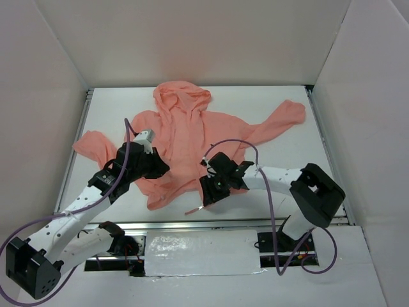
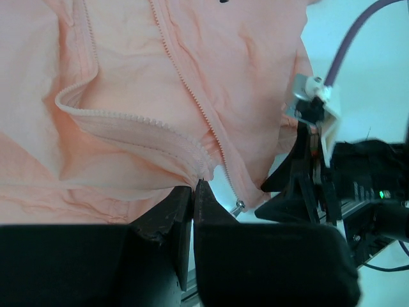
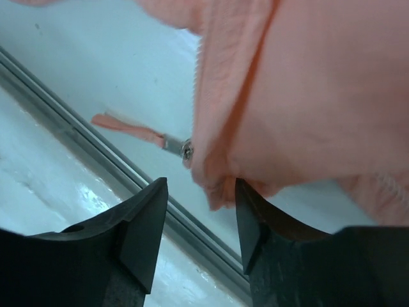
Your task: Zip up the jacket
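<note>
**White Arms, Black Joints, Purple Cables**

The left arm (image 1: 67, 217) and right arm (image 1: 278, 178) wear white link shells between black joint housings. Their fingers (image 3: 144, 224) are matte black wedges. A purple cable (image 1: 273, 217) loops along each arm.

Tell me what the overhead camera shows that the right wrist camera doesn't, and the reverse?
Only overhead: the whole jacket spread flat, its hood at the far end, and the left gripper at its lower edge. Only the right wrist: the metal zipper pull with its pink tab, seen close up. Both: the pink fabric and the right gripper, jaws apart at the hem.
</note>
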### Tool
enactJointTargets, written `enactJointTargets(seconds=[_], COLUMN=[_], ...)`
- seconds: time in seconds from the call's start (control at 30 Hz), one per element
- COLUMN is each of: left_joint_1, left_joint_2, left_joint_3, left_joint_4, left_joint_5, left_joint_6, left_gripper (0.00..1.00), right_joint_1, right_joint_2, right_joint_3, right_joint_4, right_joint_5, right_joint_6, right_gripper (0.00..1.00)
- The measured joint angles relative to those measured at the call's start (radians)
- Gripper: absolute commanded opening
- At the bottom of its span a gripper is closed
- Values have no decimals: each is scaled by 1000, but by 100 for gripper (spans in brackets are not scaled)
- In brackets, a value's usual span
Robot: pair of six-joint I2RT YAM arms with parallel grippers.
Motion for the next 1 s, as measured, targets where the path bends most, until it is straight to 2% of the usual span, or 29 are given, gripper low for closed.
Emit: enactJointTargets(seconds=[0.2,0.27,0.47,0.67,1.0], left_joint_1=[-17,-19,-19,-19,-19], left_joint_2=[-2,-10,-71,-114,-136], left_joint_3=[0,0,0,0,-5], left_joint_4=[-2,-5,-24,-48,-72], left_joint_5=[0,0,-3,-14,-10], left_joint_6=[1,0,-3,-6,-7], left_gripper=[0,0,0,0,0], right_joint_1=[154,187,267,330,349], right_joint_2=[-77,-76,-10,40,48], right_joint_3=[84,117,199,204,205], right_joint_4=[-113,-153,-264,-286,-267], right_joint_5=[253,353,591,649,578], right_joint_6=[9,20,39,-4,-168], right_gripper=[58,66,63,57,58])
